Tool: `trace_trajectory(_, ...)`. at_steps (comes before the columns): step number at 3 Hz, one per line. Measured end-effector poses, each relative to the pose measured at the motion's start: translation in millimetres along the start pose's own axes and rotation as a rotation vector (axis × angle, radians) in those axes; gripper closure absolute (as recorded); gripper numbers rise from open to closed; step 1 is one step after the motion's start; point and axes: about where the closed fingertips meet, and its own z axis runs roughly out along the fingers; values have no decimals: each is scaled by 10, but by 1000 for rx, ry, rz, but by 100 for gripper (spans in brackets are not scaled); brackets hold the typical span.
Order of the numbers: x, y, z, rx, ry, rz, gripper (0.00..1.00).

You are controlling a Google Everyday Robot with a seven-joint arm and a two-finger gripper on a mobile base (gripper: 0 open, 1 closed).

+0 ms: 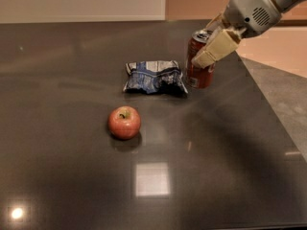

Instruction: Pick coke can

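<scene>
The arm (256, 8) slanted in from the upper right, its wrist angled down and to the left. The gripper (205, 49) clasped the coke can (196, 75) around its upper half, with one cream finger (216, 47) across the can's near side.

The one camera sits high above the near edge of the dark table (72, 186) and looks down at a slant across it toward the pale wall (81, 1) on the far side. It stands fairly near. The apple (124, 122) lies a little left of the middle of the view, with the snack bag (154, 77) just beyond it. Well right of the apple, the table's right edge and some floor (288, 99) show. The gripper (202, 47) reaches in from the upper right corner, beyond and right of the apple, clasping the can (199, 78).
</scene>
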Motion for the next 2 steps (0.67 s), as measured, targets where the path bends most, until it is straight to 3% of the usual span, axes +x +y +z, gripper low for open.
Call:
trace_trajectory(1,-189,34,-158,-25,-9,-54,100)
trace_trajectory(2,-189,34,-158,-25,-9,-54,100)
